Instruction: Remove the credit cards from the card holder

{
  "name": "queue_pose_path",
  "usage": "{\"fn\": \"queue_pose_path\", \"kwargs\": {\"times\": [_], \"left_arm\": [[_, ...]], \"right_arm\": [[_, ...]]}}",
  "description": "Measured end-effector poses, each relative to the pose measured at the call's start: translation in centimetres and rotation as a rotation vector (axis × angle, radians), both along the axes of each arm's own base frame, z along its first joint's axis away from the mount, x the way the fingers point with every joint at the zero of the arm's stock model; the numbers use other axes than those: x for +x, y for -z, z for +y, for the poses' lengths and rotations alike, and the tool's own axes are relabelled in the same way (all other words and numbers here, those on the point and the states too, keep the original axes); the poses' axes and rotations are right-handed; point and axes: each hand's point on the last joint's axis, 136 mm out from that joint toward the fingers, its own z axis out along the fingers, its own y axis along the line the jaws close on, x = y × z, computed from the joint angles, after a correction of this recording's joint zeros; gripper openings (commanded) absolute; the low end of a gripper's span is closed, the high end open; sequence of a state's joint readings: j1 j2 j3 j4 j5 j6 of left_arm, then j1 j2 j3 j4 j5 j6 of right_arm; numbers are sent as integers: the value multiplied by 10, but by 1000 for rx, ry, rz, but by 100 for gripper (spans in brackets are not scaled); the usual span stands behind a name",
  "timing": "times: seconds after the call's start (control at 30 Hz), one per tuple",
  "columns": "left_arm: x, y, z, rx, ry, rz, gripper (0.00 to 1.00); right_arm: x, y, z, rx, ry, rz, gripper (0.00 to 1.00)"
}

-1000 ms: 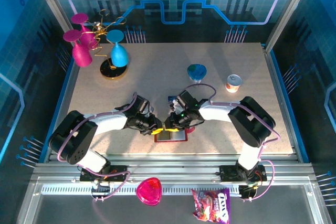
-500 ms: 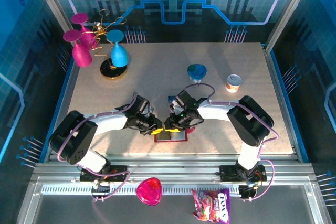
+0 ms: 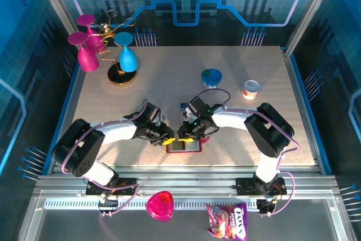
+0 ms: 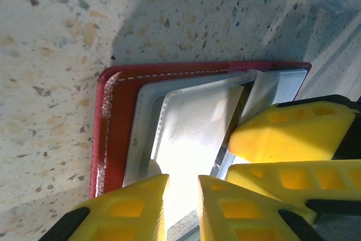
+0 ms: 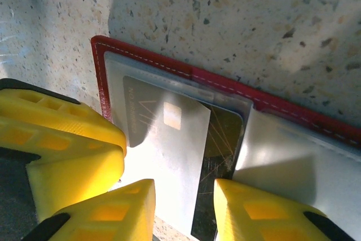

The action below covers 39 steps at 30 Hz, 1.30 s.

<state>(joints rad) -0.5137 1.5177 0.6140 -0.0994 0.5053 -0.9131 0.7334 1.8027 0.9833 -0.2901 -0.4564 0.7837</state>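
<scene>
Well, on the table (image 3: 169, 83), near its front edge, lies the open wallet (image 3: 184, 147), a pale card (image 5: 169, 145) overlapping a dark card (image 5: 221, 134) inside. The right gripper (image 5: 183, 210) stands slightly open over both cards. The left gripper (image 4: 180, 196) is nearly closed over the clear sleeve (image 4: 192, 117); whether it pinches it I cannot tell.

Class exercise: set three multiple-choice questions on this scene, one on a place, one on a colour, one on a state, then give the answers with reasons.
1. Where on the table does the card holder lie? A. far edge B. middle of the near edge C. right corner
2. Its cover is: A. green B. dark red C. black
3. The card holder is: A. snapped shut B. standing on edge C. open flat
Answers: B, it lies by the near edge; B, its border shows red; C, its clear pockets lie exposed.
</scene>
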Motion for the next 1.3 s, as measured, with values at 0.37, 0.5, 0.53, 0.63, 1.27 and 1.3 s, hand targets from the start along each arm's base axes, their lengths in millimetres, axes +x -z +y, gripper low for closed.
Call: {"fn": "queue_pose_path", "kwargs": {"times": [0.37, 0.5, 0.53, 0.63, 1.27, 1.3], "left_arm": [[0, 0, 0, 1, 0, 1, 20], [-2, 2, 2, 11, 4, 7, 19], [-3, 2, 3, 17, 6, 10, 19], [-5, 4, 5, 36, 13, 14, 16], [-9, 4, 1, 60, 50, 14, 4], [-9, 4, 1, 63, 51, 16, 4]], "right_arm": [[3, -9, 3, 29, 4, -30, 33], [3, -15, 2, 46, 13, -42, 32], [3, -16, 2, 48, 15, -44, 31], [2, -15, 0, 47, 22, -38, 30], [-3, -9, -4, 43, 25, -17, 29], [-3, -9, -4, 45, 24, -14, 29]]}}
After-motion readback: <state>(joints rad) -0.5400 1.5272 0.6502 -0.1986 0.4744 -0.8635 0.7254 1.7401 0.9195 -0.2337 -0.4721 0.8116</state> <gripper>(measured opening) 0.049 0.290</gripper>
